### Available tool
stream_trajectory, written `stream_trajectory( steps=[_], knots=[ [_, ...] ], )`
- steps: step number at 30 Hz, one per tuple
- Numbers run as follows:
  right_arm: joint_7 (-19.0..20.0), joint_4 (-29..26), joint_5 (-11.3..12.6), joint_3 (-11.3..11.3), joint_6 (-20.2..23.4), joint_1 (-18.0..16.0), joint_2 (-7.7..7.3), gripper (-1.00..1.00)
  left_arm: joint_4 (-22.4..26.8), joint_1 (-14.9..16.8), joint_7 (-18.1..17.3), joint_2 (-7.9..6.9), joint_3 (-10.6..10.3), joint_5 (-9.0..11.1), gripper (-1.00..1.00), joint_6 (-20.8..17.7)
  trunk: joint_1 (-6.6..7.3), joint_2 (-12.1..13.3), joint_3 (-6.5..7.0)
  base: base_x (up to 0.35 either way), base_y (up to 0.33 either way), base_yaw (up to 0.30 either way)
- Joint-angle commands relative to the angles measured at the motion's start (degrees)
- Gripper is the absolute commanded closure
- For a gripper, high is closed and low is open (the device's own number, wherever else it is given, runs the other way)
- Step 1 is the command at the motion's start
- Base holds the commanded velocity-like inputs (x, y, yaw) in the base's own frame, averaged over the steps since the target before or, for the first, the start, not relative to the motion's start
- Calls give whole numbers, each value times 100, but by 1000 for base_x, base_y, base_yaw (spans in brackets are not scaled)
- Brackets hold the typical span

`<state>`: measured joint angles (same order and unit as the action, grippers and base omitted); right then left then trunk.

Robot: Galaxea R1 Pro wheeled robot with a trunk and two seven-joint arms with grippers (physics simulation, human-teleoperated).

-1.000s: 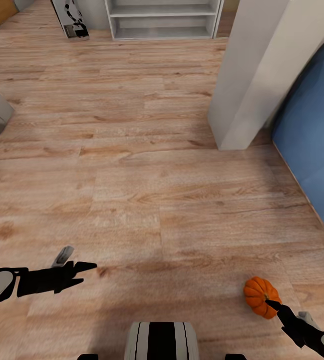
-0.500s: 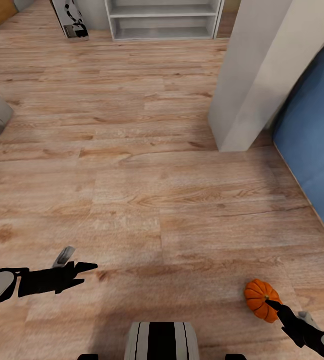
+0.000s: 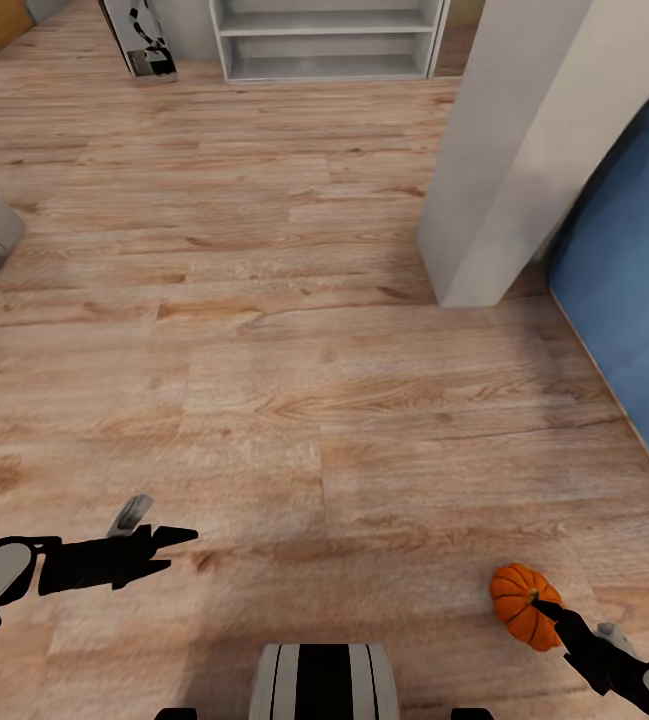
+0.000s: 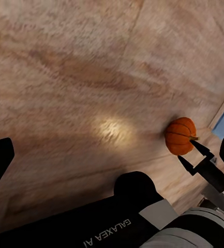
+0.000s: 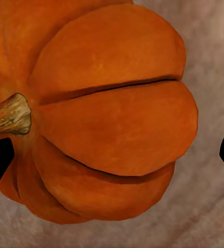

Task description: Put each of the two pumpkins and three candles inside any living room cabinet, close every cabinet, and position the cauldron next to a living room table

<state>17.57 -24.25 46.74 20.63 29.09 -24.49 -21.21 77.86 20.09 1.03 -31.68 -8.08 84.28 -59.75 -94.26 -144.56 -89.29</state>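
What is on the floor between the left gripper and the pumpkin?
Nothing: in the head view, bare wooden floor separates the left gripper from the pumpkin.

Light wood-plank floor [image 3: 264, 330] throughout. White open shelf unit [image 3: 329, 38] against the far wall. Pale square pillar [image 3: 509, 150] standing right of centre. Blue upholstered furniture [image 3: 629, 300] just beyond, along the right edge.

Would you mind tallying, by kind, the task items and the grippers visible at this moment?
Pumpkins: 1, the pumpkin at the right gripper.
Grippers: 2, counting the left gripper.
Candles: 0 in view.
Cauldrons: 0 in view.
Total: 3.
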Motion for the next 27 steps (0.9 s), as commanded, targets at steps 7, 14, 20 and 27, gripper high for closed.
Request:
stream_trajectory(
  steps=[7, 14, 20, 27],
  knots=[
    [9, -1, 4, 37, 44, -3, 3, -100, 1, 3, 11, -4, -17, 18, -100, -10, 1, -1, -3, 5, 0, 0],
    [9, -1, 4, 37, 44, -3, 3, -100, 73, 3, 11, -4, -28, 18, -100, -10, 1, -1, -3, 65, 0, 0],
    [9, -1, 5, 37, 44, -3, 3, -100, 122, 3, 11, 2, -35, 18, -100, -7, 1, -1, -3, 137, 10, 0],
    [9, -1, 4, 37, 44, -3, 3, -100, 124, 3, 11, 13, -70, 18, -100, -2, 1, -1, -3, 83, 1, 0]
  ],
)
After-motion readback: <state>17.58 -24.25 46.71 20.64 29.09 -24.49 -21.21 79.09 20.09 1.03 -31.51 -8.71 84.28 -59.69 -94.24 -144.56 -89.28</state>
